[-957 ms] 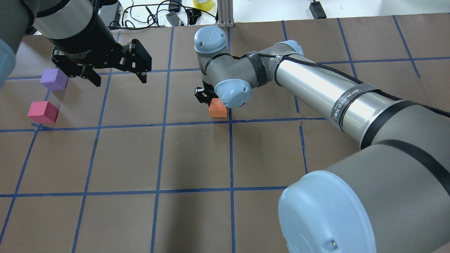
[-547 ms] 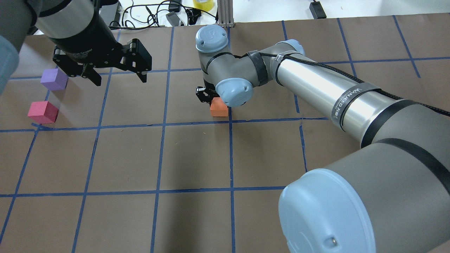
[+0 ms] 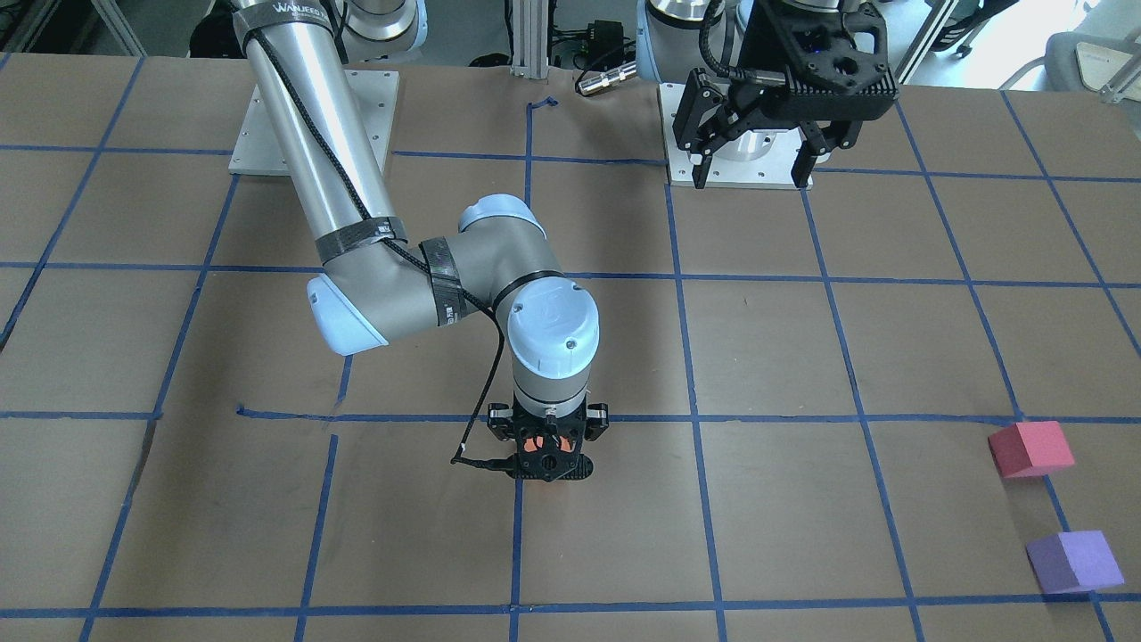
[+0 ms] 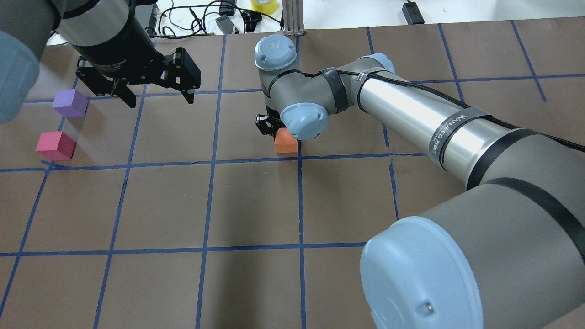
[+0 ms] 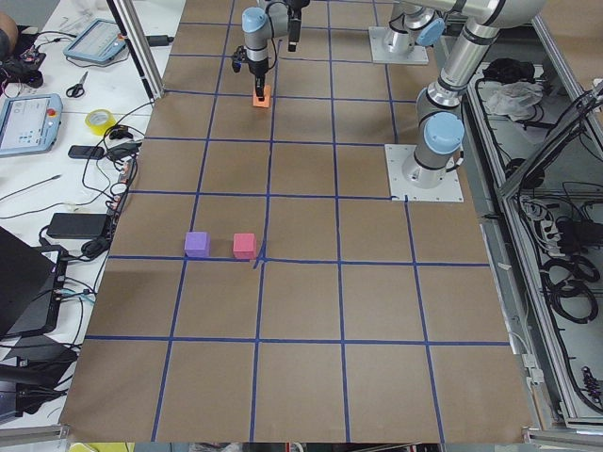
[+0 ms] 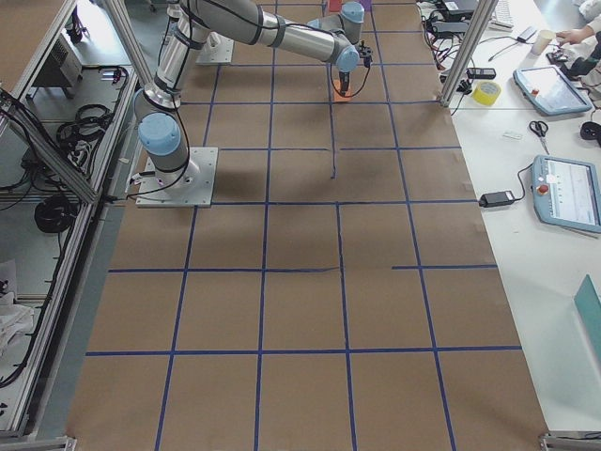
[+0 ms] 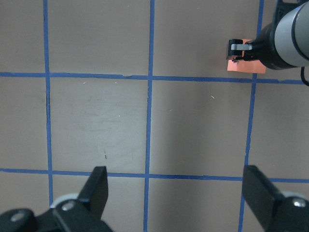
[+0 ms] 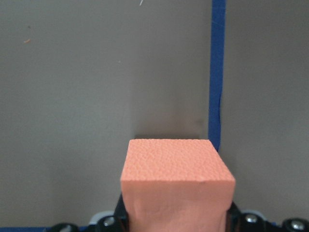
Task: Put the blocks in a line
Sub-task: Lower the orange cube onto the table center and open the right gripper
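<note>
My right gripper [image 3: 548, 453] points straight down near the table's middle and is shut on the orange block [image 4: 285, 140], which sits at or just above the paper beside a blue tape line. The block fills the bottom of the right wrist view [image 8: 176, 186]. The reddish-pink block [image 4: 55, 145] and the purple block [image 4: 70, 103] lie side by side on the table's left, a small gap between them. My left gripper [image 4: 160, 101] is open and empty. It hovers high, to the right of the purple block.
Brown paper with a blue tape grid [image 4: 210, 161] covers the table. Cables and a yellow tape roll [image 4: 264, 4] lie past the far edge, next to an aluminium post [image 4: 292, 18]. The arms' base plates [image 3: 312, 125] stand on the robot's side.
My left gripper has moved a little away and to the right, still open. My right gripper and the orange block have shifted very slightly to the right.
</note>
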